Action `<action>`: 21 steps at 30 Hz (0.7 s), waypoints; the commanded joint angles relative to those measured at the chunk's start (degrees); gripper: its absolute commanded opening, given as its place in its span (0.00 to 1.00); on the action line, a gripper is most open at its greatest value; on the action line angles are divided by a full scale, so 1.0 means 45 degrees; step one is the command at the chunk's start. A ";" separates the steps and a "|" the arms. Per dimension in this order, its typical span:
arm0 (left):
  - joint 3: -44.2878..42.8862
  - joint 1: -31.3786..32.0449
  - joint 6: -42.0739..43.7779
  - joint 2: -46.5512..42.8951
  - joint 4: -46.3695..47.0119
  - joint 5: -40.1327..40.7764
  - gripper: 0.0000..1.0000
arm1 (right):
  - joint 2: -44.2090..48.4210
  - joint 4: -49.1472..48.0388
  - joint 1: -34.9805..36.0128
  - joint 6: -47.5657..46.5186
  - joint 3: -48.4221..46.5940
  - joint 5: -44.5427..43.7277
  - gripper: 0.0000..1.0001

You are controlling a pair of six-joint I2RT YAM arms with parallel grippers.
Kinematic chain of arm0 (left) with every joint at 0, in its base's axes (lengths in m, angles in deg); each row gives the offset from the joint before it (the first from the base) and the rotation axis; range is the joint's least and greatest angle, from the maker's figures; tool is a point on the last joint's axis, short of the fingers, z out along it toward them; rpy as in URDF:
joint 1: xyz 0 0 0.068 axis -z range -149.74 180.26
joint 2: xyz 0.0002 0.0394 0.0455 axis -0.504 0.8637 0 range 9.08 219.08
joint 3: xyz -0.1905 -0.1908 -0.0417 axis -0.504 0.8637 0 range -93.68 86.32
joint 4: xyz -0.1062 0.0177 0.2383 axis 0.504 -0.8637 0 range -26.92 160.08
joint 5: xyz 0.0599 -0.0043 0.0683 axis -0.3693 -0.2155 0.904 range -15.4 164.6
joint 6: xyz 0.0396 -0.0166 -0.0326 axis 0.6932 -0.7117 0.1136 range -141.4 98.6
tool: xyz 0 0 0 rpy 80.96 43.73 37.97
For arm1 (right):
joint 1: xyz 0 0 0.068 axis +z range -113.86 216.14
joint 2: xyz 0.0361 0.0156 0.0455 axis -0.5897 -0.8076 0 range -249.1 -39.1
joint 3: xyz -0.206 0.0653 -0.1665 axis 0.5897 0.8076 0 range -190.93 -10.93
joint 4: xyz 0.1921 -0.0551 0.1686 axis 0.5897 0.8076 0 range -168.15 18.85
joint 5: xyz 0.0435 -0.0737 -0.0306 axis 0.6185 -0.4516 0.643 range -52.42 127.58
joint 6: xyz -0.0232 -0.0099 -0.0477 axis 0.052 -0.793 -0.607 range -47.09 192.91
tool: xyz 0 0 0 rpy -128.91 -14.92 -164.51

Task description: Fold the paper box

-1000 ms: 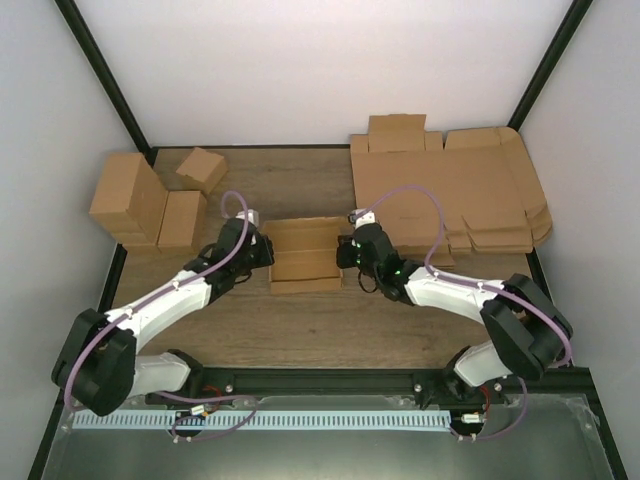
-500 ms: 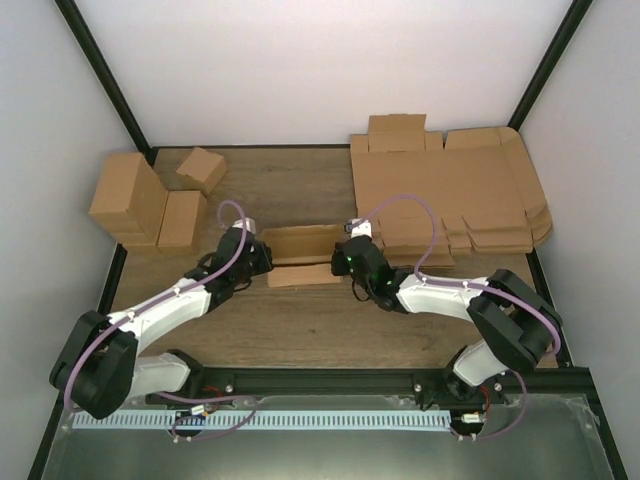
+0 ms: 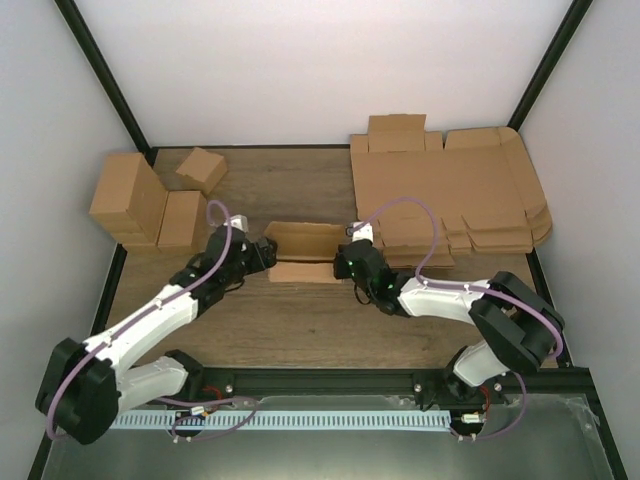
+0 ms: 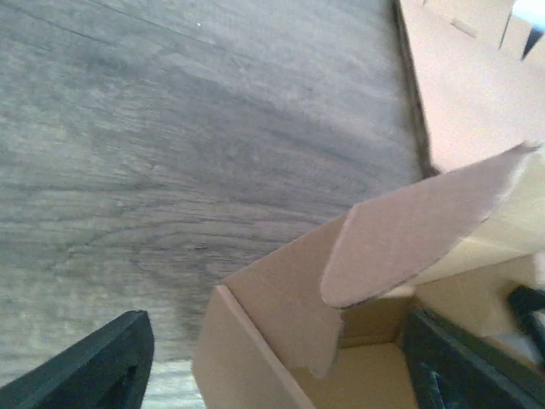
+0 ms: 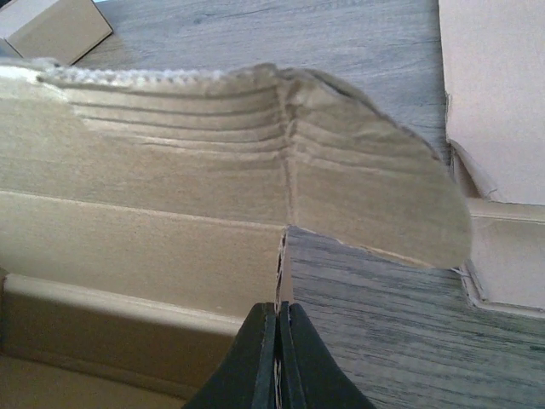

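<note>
The paper box [image 3: 304, 250], plain brown cardboard, lies mid-table with its long back wall raised. My left gripper [image 3: 263, 252] is at the box's left end. In the left wrist view its dark fingers [image 4: 98, 365] stand wide apart. The box's end wall and a loose rounded flap [image 4: 400, 230] sit between them, and neither finger grips them. My right gripper [image 3: 346, 262] is at the box's right end. In the right wrist view it [image 5: 278, 328] is pinched shut on a thin cardboard edge of the box [image 5: 170, 196].
A thick pile of flat cardboard sheets [image 3: 450, 190] fills the back right, close to the right arm. Several folded boxes [image 3: 140, 205] stand at the back left. Black frame posts run along both sides. Bare wooden tabletop [image 3: 320, 320] lies between the box and the arm bases.
My left gripper has opened and let go of the box's left end. The box has gone from an open tray to a narrower shape, with its back wall up. The right gripper stays shut on it.
</note>
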 commanded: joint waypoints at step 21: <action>-0.7337 -0.0196 0.7666 0.2420 -0.7977 -0.4368 0.87 | 0.0210 -0.0495 0.0024 -0.5572 0.0196 0.3204 0.01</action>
